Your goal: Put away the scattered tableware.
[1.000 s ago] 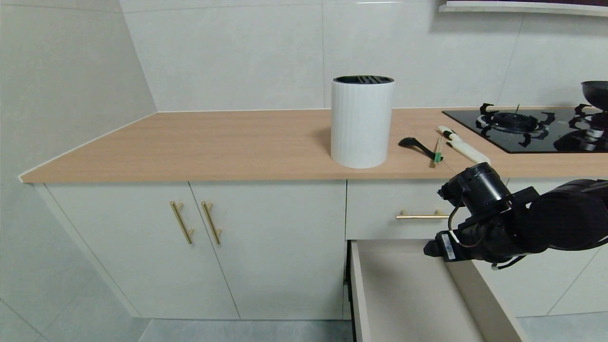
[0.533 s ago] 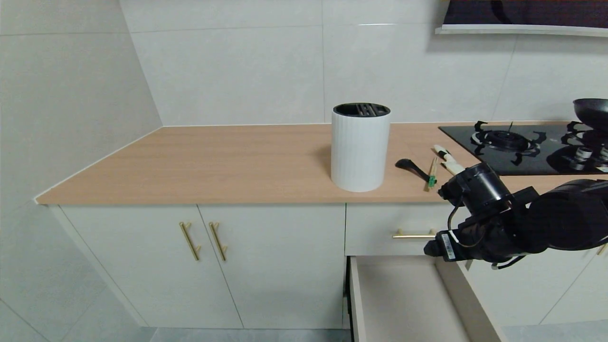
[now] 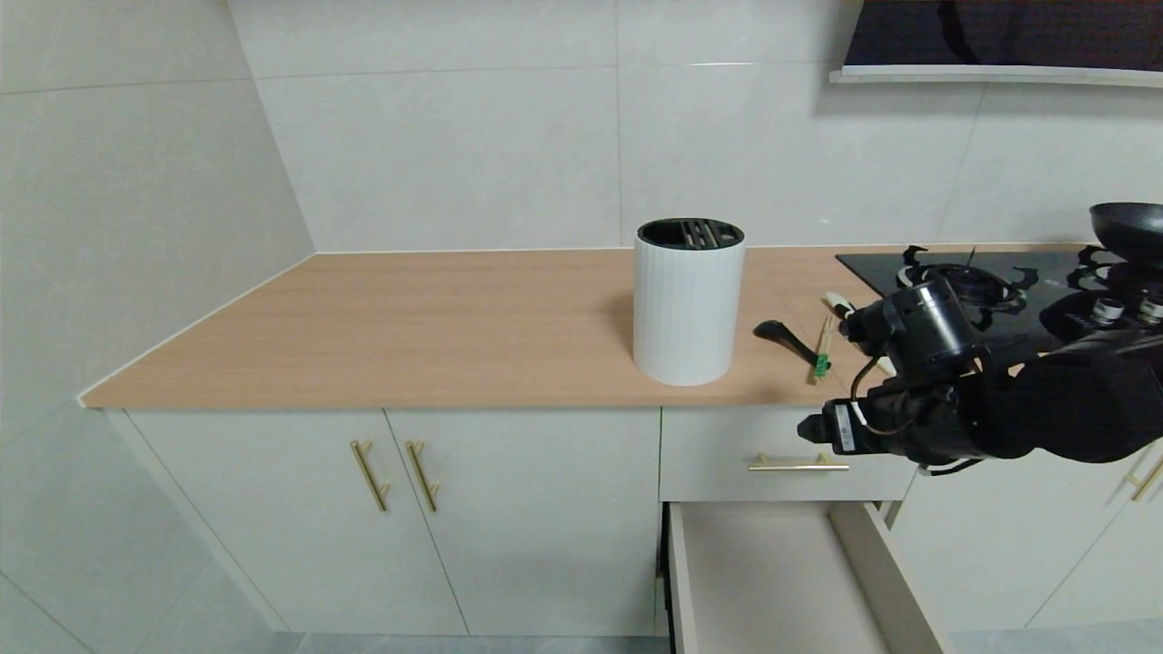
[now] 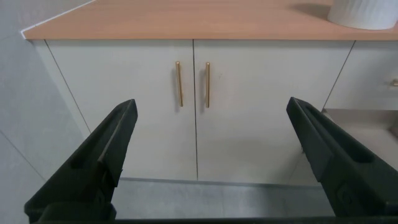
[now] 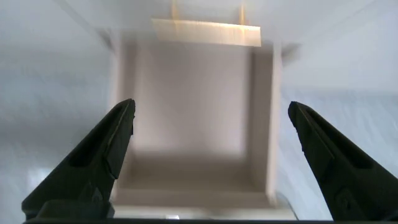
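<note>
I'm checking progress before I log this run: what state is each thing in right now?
Lower beige drawer: pulled open, nothing in it.
Upper drawer with gold handle: shut.
Two cabinet doors with gold handles: shut.
White ribbed cylindrical holder: upright on the wooden counter.
Black spoon: lying on the counter.
Green-tipped chopsticks: lying by the spoon's handle.
Left gripper: open, empty.
Right gripper: open, empty.

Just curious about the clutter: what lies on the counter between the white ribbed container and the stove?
In the head view: a black spoon, green-tipped chopsticks and a white-handled utensil, the last partly hidden by the right arm.
</note>
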